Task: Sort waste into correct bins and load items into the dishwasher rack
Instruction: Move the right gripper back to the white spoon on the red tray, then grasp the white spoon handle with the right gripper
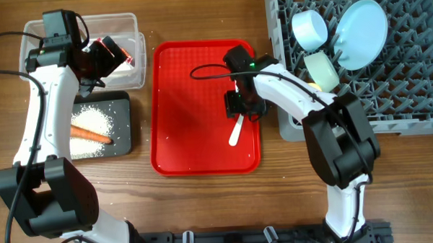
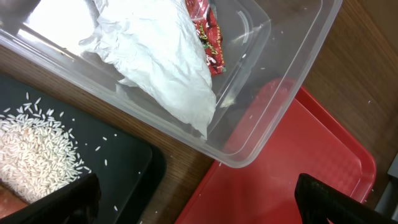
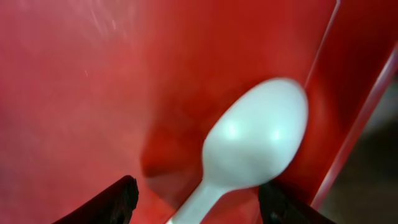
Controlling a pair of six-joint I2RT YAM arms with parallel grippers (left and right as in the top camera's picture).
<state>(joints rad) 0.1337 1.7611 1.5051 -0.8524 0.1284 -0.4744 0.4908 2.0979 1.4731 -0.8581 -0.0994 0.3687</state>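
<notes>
My left gripper [image 1: 107, 57] [image 2: 196, 199] is open and empty above the right end of the clear tub [image 1: 79, 24] [image 2: 280, 93]. The tub holds the crumpled white napkin [image 2: 161, 56] and the red snack wrapper [image 2: 208, 34]. The black tray [image 1: 125, 135] [image 2: 124, 162] holds rice [image 1: 94, 120] [image 2: 34, 155] and the carrot [image 1: 90, 134]. My right gripper [image 1: 239, 110] [image 3: 196, 205] is open low over the red tray, its fingers on either side of the white spoon's [image 1: 236, 133] [image 3: 255, 143] handle. The nut scrap is not visible.
The grey dishwasher rack [image 1: 396, 93] at the right holds the light blue bowl [image 1: 311, 28], the pale blue plate [image 1: 361, 33], the pale green-white bowl [image 1: 321, 69] and a bit of the yellow cup [image 1: 313, 86]. The red tray [image 1: 190, 101] lies between the bins and the rack.
</notes>
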